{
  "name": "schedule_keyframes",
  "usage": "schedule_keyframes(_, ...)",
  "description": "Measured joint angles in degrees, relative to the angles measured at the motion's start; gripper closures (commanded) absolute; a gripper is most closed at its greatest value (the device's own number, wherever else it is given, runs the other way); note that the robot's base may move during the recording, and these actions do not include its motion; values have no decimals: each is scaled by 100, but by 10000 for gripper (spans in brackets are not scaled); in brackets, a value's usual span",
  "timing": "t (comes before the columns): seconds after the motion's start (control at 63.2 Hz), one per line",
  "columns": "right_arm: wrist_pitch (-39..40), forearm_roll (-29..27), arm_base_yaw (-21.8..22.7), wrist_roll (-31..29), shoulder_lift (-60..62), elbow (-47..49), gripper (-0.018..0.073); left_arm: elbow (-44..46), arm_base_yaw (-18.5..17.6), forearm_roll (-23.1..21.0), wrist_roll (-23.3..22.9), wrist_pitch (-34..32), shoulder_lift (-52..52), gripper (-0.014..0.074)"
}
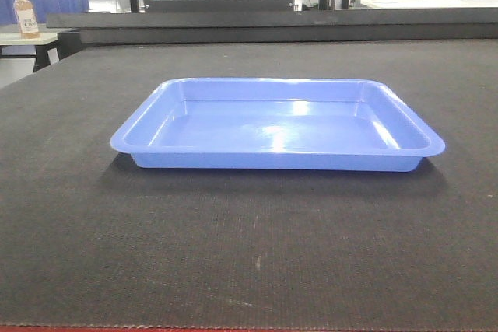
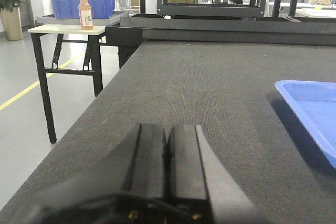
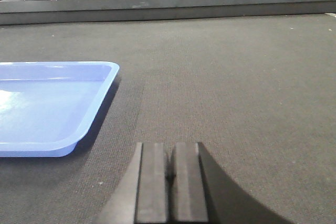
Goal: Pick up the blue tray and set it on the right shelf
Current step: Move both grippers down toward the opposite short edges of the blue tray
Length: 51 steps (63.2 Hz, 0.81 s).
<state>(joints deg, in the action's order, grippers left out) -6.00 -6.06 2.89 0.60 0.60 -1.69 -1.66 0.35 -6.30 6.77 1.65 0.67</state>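
The blue tray (image 1: 278, 124) lies flat and empty on the dark table top (image 1: 249, 254), in the middle of the front view. Its left corner shows at the right edge of the left wrist view (image 2: 310, 106). Its right end shows at the left of the right wrist view (image 3: 50, 106). My left gripper (image 2: 168, 127) is shut and empty, low over the table, left of the tray. My right gripper (image 3: 169, 144) is shut and empty, low over the table, right of the tray. Neither gripper shows in the front view. The right shelf is out of view.
A raised dark ledge (image 1: 272, 25) runs along the table's far side. To the left a small side table (image 2: 65, 30) carries an orange bottle (image 2: 85, 10), with a deep blue bin (image 2: 81, 1) behind it. The table's left edge drops to the floor (image 2: 31, 108).
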Motion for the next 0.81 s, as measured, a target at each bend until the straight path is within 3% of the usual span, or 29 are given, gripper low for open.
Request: schedule_keyframes(0.807,271,0,0,0,0,0,504,0,0,-12,0,-99,0,645)
